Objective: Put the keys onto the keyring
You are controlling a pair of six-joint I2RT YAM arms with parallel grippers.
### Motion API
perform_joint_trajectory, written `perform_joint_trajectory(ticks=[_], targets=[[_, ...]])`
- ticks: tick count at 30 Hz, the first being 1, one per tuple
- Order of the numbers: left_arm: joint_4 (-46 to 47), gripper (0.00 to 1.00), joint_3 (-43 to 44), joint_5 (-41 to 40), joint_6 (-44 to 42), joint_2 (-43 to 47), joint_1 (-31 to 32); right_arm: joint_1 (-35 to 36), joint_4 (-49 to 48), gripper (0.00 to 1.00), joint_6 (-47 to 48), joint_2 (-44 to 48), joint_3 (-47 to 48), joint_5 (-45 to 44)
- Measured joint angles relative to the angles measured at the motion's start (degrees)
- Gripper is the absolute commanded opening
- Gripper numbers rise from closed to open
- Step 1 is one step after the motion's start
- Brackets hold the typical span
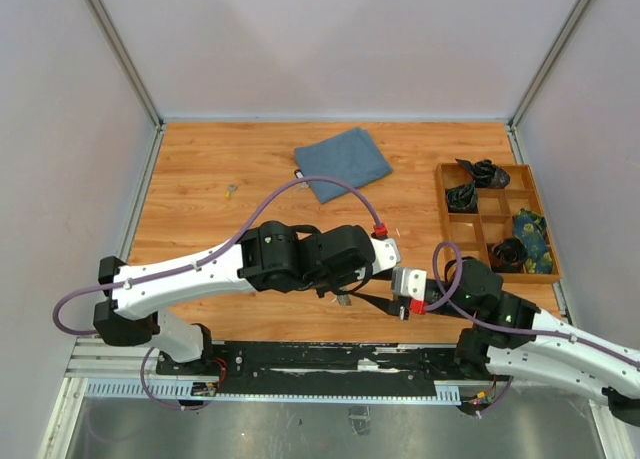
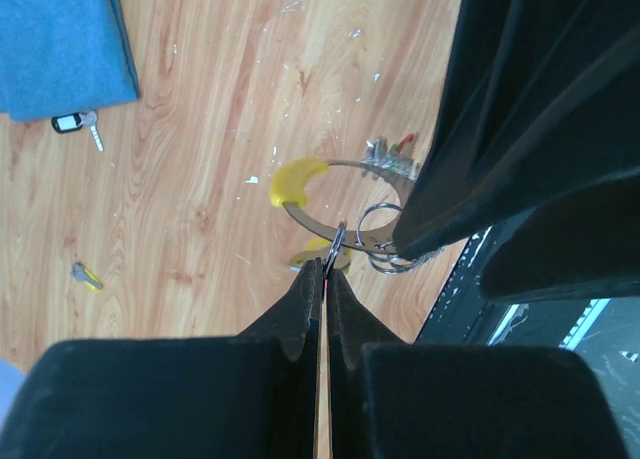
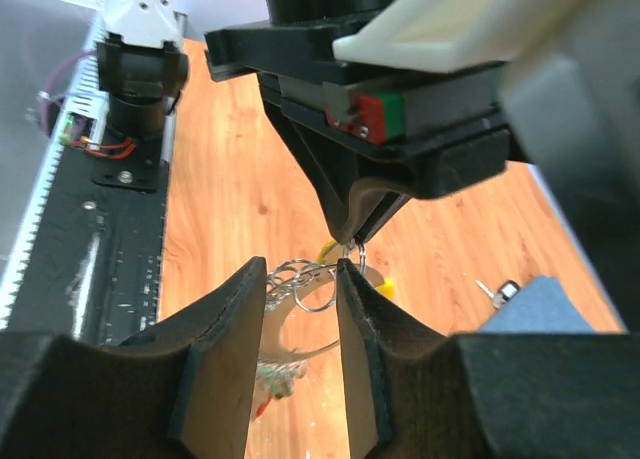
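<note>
- Two claws meeting at the keyring (image 2: pixel 303 217), high over the near edge of the tabletop (image 1: pixel 200 159); lifted well clear of the wood.
- Left claw (image 2: pixel 326 262) pressed together on a small ring (image 2: pixel 334 237) standing edge-on across the keyring, probably to hold the loop steady and exposed.
- Right claw (image 3: pixel 300 267) with jaws apart, straddling loose rings (image 2: pixel 380 241) just beside the keyring, likely lining up to thread them; contact with them unclear.
- Threaded on the keyring: a yellow-headed key (image 2: pixel 297 179) and a bunch of keys (image 2: pixel 390 157).
- Left wrist view alone: the keyring's curve and its load. Well apart from the keyring, a black-headed key (image 2: pixel 72 124) at the edge of the blue cloth (image 2: pixel 55 39) and a yellow-tagged key (image 2: pixel 86 275) on bare wood.
- Right wrist view alone: the gap between the right jaws.
- Overhead view alone: a tray (image 1: pixel 440 214) far right of the keyring; keyring itself mostly hidden under the arms.
</note>
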State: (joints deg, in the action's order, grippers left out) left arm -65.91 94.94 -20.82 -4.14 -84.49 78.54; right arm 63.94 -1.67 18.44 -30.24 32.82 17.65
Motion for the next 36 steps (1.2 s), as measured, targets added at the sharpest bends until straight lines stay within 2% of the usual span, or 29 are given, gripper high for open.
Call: perform_joint_trajectory(ticks=[6,16,28,36], targets=[[0.3,0.0,0.0,0.7,0.0,0.6,0.0,7.0,-2.4,0.36,4.3,-3.7,0.0,-10.1],[1.6,0.01,0.0,1.5,0.0,2.6,0.0,8.8,-5.8,0.36,8.5,-4.5,-0.1,-20.3],[2.2,0.0,0.0,2.0,0.0,2.7,0.0,8.8,-7.4,0.26,8.5,-5.8,-0.1,-20.2],[2.5,0.01,0.0,2.5,0.1,2.8,0.0,8.8,-7.6,0.25,8.3,-5.9,-0.1,-20.0]])
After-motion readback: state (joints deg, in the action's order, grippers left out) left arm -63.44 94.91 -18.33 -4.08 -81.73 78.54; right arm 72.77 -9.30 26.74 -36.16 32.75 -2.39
